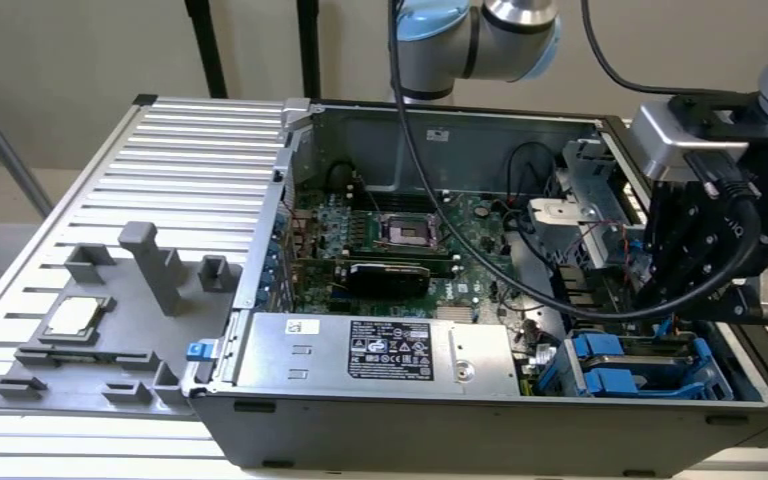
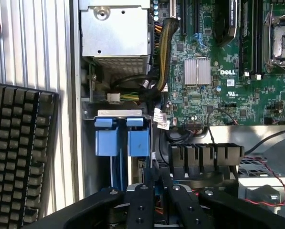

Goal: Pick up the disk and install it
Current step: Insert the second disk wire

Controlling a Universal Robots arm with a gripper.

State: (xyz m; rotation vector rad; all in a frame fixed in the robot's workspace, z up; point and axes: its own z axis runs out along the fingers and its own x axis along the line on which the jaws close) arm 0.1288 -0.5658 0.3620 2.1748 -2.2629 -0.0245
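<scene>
- One arm reaches into the open case [image 1: 277,200] from the exterior view's right, its gripper [image 1: 658,300] low inside beside the drive bay.
- In the wrist view the gripper [image 2: 155,183] has its fingers [image 2: 141,200] drawn close together, clamped on a thin blue-edged piece seen edge-on: the disk [image 2: 154,187], as far as I can tell.
- The disk hangs over the gap between the bay and the black connector block [image 2: 204,157], not yet seated.
- Two blue carriers [image 2: 106,138] [image 2: 138,138] sit side by side in the bay, just beyond the fingers; in the exterior view they show as blue carriers [image 1: 618,365] in the case's near corner.
- The motherboard [image 1: 398,230] lies flat in the case, with the silver box [image 1: 371,350] along the near wall.
- A chip [image 1: 75,315] rests on the grey tray [image 1: 91,360], well apart on the slatted table [image 1: 131,180].
- A black keyboard [image 2: 18,152] lies outside the case wall.
</scene>
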